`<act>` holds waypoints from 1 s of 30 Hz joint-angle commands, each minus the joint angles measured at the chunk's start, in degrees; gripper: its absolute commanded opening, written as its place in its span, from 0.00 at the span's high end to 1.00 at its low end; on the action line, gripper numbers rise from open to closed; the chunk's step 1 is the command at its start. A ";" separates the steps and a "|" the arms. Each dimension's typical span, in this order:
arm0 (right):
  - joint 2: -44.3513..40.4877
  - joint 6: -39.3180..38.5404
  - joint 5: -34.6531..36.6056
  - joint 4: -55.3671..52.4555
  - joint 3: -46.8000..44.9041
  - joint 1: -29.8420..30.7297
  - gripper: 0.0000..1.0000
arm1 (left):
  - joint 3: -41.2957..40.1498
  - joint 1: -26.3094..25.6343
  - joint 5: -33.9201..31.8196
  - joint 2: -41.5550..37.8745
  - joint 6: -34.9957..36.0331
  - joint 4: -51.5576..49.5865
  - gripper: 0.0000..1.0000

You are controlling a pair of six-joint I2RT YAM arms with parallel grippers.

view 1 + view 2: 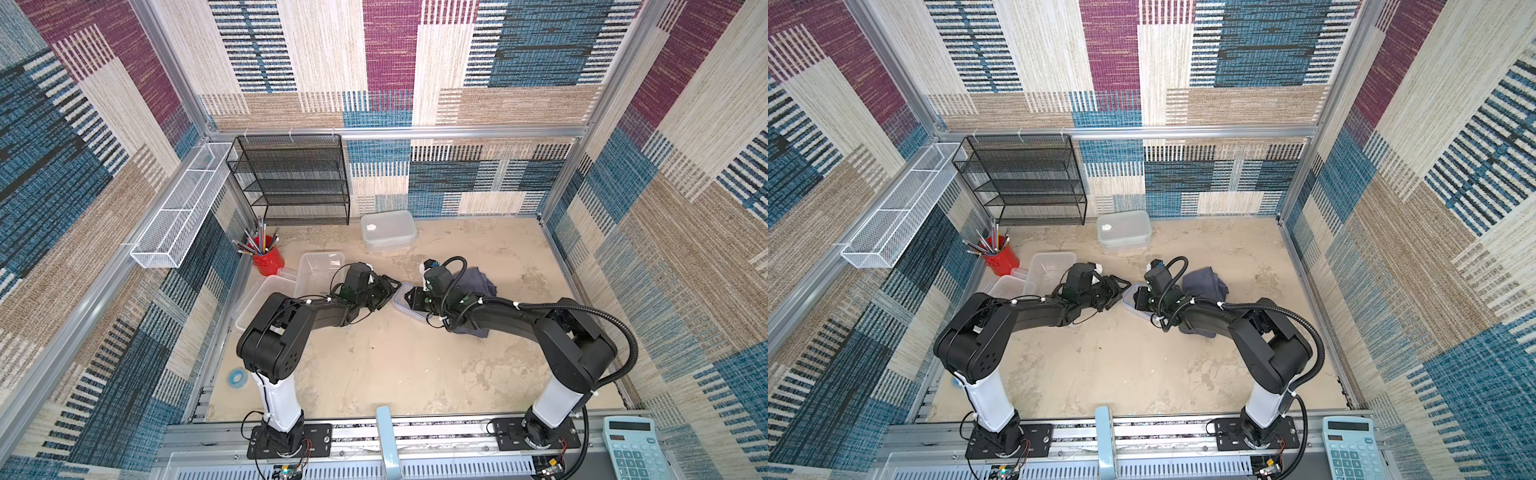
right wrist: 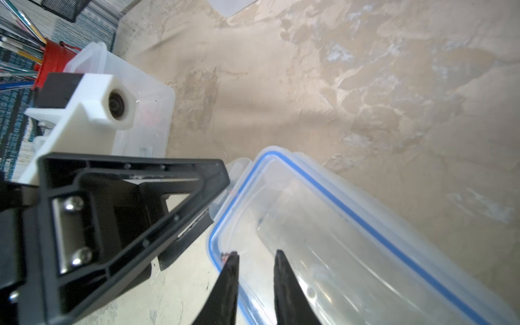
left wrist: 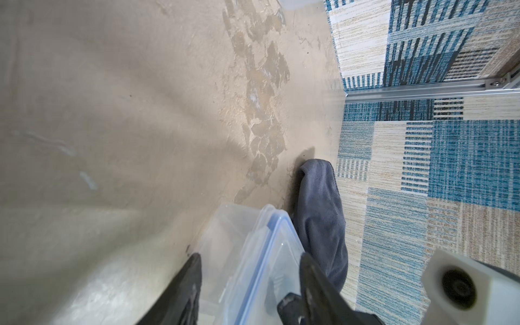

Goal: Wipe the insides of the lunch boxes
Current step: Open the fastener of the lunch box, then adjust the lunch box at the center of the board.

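Showing clearest wrist-side: blue-rimmed lunch box (image 2: 351, 239)

no legible text; calculator (image 1: 631, 446) keys too small to read.

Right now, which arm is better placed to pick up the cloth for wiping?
Right, probably. The grey cloth lies beside the right arm, partly under it. The left gripper sits on the opposite side of the blue-rimmed lunch box, so it would have to reach across box and right gripper.
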 commanded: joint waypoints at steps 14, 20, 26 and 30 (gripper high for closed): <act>-1.79 -14.07 0.82 -20.87 15.14 -4.38 0.28 | 13.05 1.21 -4.38 -12.33 21.24 -40.38 0.34; -0.19 -18.45 -3.03 -19.15 13.43 -9.57 0.06 | 14.57 -0.05 0.62 -12.49 24.78 -50.20 0.24; 0.61 -17.19 -8.61 -14.54 9.69 -10.09 0.03 | 10.82 -2.63 6.12 -11.69 20.18 -43.08 0.16; -0.31 -13.70 -10.77 -11.25 5.92 -10.05 0.05 | 7.70 -2.82 10.06 -10.06 14.84 -34.05 0.16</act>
